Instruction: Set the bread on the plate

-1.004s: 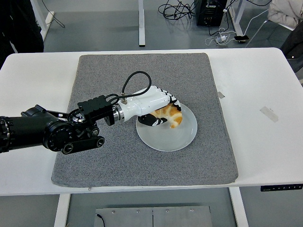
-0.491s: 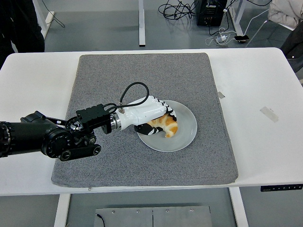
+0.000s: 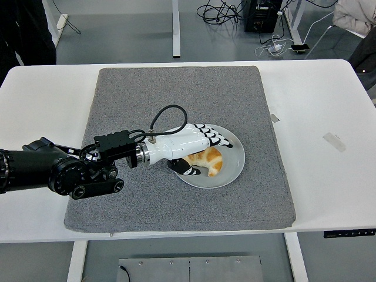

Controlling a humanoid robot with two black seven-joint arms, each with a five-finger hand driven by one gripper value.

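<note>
A golden croissant-shaped bread [image 3: 208, 161] lies on the white round plate [image 3: 232, 166], in its left half. The plate sits on the grey mat [image 3: 176, 94]. My left hand [image 3: 202, 148], white with black pads, hovers over the plate's left side. Its fingers [image 3: 218, 138] are stretched out flat above the bread and its thumb [image 3: 183, 168] is below left of the bread. The hand holds nothing. The black left arm [image 3: 64, 170] comes in from the left edge. The right arm is not in view.
The grey mat covers the middle of the white table [image 3: 317, 117]. Two small tape pieces [image 3: 333, 141] lie on the table at the right. Cables and a black box [image 3: 258, 14] are on the floor beyond the table.
The left hand's fingers have opened and lifted off the bread. The bread now lies free on the plate, and the plate has stayed in place.
</note>
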